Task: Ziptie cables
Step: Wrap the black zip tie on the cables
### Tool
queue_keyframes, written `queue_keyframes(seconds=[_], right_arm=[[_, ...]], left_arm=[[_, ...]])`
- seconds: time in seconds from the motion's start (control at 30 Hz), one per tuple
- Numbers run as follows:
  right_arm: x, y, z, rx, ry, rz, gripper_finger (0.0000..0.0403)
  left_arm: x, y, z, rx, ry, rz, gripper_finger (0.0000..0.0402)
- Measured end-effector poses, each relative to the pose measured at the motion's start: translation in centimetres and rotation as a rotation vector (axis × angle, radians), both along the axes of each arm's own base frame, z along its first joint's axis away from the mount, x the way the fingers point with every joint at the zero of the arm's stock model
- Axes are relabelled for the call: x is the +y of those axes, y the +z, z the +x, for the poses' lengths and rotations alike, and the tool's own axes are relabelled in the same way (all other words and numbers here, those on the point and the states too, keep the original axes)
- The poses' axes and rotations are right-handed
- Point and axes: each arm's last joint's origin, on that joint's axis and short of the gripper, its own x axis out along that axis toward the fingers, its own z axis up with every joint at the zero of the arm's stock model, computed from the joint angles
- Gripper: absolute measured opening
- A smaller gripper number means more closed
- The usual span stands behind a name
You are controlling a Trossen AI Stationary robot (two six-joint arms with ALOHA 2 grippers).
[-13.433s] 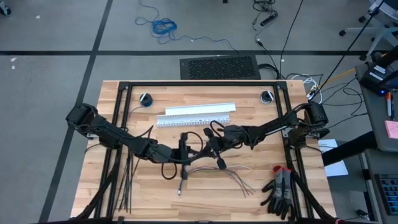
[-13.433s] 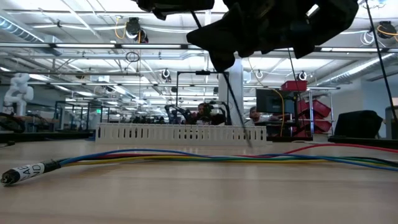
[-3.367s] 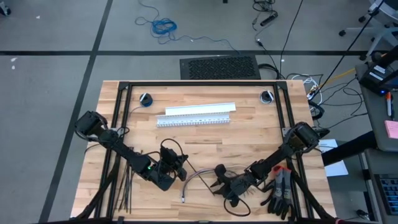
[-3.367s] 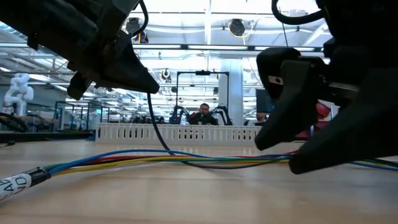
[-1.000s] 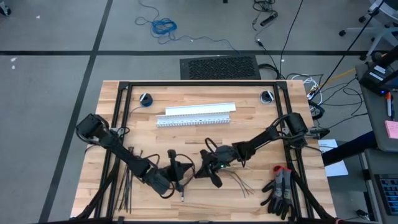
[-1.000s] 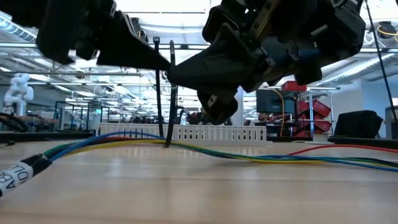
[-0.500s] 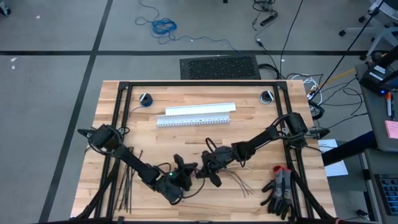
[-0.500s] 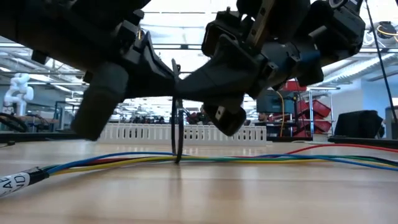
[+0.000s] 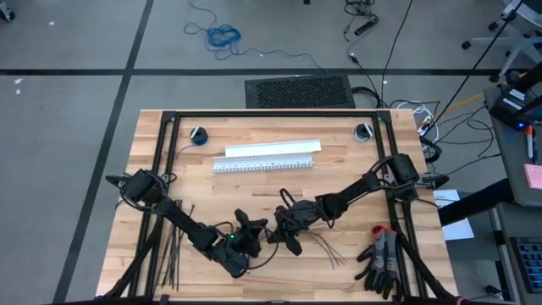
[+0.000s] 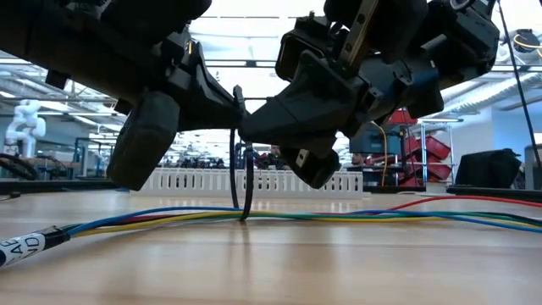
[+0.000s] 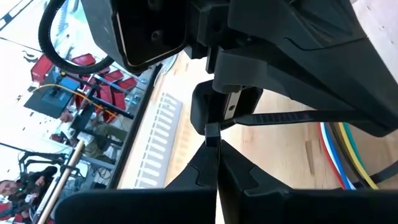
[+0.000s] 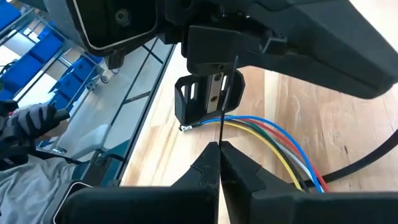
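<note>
The cables [image 10: 279, 217] lie on the counter [image 10: 271, 263] with a ziptie [image 10: 246, 182] looped around them, each end clenched by the left gripper [image 10: 227, 106] and right gripper [image 10: 254, 127]; pull apart steadily, keeping wires bunched.

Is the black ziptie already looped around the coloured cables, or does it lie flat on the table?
Looped. In the low view the ziptie stands up from the cables, both ends held up between the shut left pincer and right pincer.
</note>
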Motion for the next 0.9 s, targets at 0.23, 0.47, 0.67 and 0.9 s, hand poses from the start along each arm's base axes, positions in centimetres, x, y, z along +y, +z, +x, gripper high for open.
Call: queue_keyframes(seconds=[0.23,0.47,0.67,0.9], right_arm=[[-0.7,-0.2,0.1,0.021,-0.036,-0.021,0.0],[-1.1,-0.2,0.2,0.012,-0.043,-0.033,0.0],[-0.6,-0.2,0.1,0.006,-0.03,-0.032,0.0],[-0.6,-0.2,0.1,0.005,-0.029,-0.033,0.0]], left_arm=[[0.0,0.0,0.0,-0.006,0.001,-0.005,0.0],[0.0,0.0,0.0,-0.006,0.0,-0.005,0.0],[0.0,0.0,0.0,-0.004,0.0,-0.004,0.0],[0.0,0.0,0.0,-0.004,0.0,-0.004,0.0]])
